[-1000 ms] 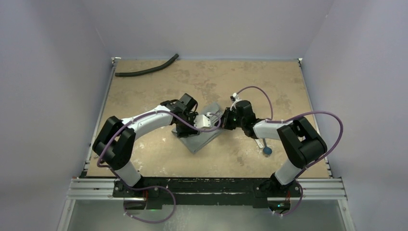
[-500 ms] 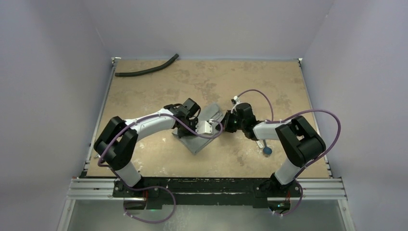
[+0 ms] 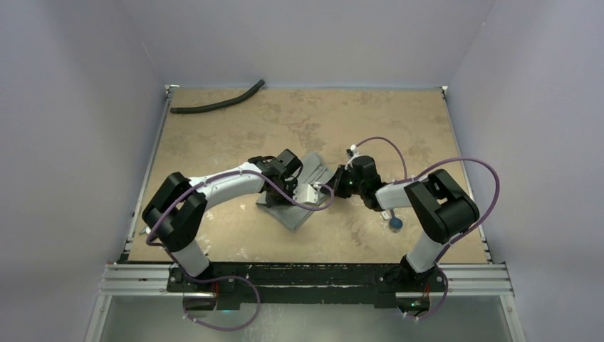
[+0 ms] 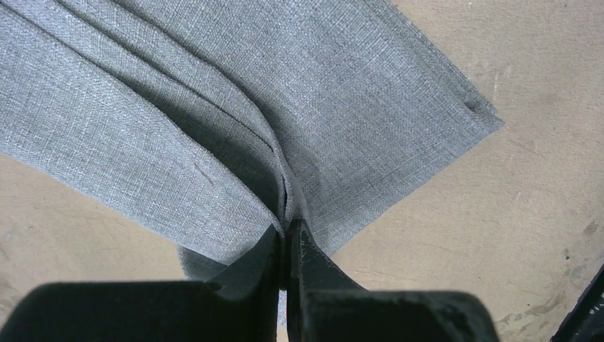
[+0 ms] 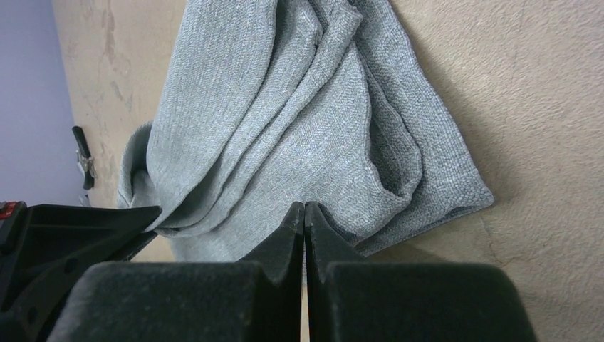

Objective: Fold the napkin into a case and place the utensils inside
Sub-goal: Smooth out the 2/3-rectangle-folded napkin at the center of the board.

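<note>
A: Where was the napkin (image 3: 290, 212)?
B: Mid-table, part-folded. Left gripper (image 4: 288, 229) pinched a raised pleat, likely to draw a fold over. Right gripper (image 5: 305, 208) fingers pressed together at the cloth's edge; whether they held any, unclear.
A: Surroundings?
B: Mottled tan table (image 3: 214, 142), pale walls, black hose (image 3: 214, 105) at back.

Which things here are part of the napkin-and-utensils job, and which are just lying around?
Job:
grey napkin, a fold pinched in the left gripper
dark stick utensil with blue end, lying at the right

Lying about:
black hose, far left corner
</note>
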Robot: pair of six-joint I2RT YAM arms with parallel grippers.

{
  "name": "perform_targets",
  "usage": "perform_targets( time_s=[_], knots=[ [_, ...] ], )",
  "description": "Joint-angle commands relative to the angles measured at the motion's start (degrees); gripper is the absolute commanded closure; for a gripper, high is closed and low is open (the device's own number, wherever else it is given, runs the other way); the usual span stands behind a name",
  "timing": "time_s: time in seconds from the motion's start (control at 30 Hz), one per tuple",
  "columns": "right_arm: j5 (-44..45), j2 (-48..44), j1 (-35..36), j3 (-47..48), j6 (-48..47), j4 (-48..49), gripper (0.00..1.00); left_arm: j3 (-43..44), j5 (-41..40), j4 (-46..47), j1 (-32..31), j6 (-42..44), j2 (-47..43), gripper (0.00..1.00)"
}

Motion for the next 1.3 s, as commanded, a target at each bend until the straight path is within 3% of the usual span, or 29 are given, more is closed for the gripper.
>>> perform_targets(
  time_s=[0.0,0.43,1.1,1.27],
  knots=[
    [2.6,1.2,-0.3,-2.0,0.5,0.1,1.0,0.9,-0.3,-2.0,-0.1,1.7,-3.1,1.0],
    [5.7,1.8,-0.2,-4.4,2.6,2.3,1.0,-4.5,0.6,-3.6,-3.2,5.9,-6.8,1.0],
    [9.6,0.3,0.1,-5.9,2.9,2.5,1.0,-0.1,3.5,-3.8,-3.9,-0.4,-6.9,1.0],
    [11.5,-6.3,0.3,-5.5,1.0,-0.2,1.0,-2.7,3.9,-3.4,-4.7,0.3,-6.7,1.0]
  ],
)
